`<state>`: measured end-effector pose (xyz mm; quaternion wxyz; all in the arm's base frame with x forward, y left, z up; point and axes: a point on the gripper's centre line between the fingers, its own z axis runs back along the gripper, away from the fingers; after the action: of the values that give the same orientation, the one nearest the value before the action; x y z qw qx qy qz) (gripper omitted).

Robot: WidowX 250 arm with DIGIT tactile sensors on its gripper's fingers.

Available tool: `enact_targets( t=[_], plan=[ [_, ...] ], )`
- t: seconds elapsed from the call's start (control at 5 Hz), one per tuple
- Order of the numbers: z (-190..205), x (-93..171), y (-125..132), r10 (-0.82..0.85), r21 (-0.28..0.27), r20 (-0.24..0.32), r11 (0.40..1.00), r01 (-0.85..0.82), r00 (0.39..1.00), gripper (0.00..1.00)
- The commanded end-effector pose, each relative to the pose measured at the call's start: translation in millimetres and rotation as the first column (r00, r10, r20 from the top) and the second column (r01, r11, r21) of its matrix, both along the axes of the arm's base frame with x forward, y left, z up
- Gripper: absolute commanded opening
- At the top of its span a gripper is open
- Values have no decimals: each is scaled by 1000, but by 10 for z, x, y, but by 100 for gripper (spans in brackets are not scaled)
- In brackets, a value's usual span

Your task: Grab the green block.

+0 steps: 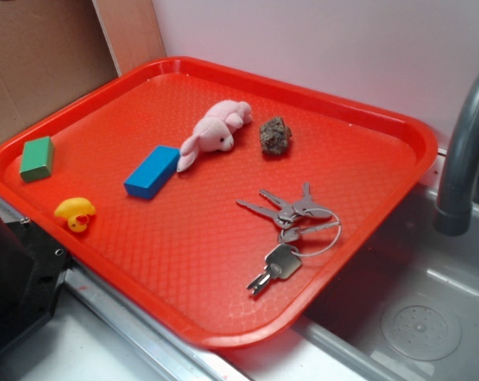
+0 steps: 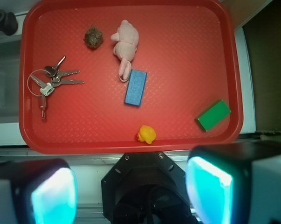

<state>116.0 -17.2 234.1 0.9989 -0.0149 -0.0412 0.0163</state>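
The green block (image 1: 37,158) lies flat near the left corner of the red tray (image 1: 366,119). In the wrist view the green block (image 2: 213,115) sits at the tray's near right side. My gripper (image 2: 131,193) is high above the robot base, back from the tray's near rim. Its jaws stand wide apart with nothing between them. The two pads (image 2: 208,189) fill the bottom corners of the wrist view. The gripper does not show in the exterior view.
On the tray lie a blue block (image 1: 152,171), a yellow duck (image 1: 75,213), a pink plush rabbit (image 1: 215,131), a brown rock (image 1: 276,135) and a bunch of keys (image 1: 291,226). The black robot base (image 1: 13,278) stands left of the tray. A grey faucet (image 1: 465,151) and sink are at right.
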Motion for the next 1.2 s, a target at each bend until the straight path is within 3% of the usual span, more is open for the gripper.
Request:
enact_targets(
  t=[0.0,0.2,0.4,0.6,1.0],
  plan=[
    [0,0,0,0,0,0,1000,0,1000,100],
    [-476,192,439,225,106,-39,970,-220,973,100],
    [-725,273,679,402,112,-9,910,-399,916,100],
    [-987,256,867,513,171,28,843,-510,858,100],
    [-1545,-9,1237,640,201,54,745,-636,767,100]
  ],
)
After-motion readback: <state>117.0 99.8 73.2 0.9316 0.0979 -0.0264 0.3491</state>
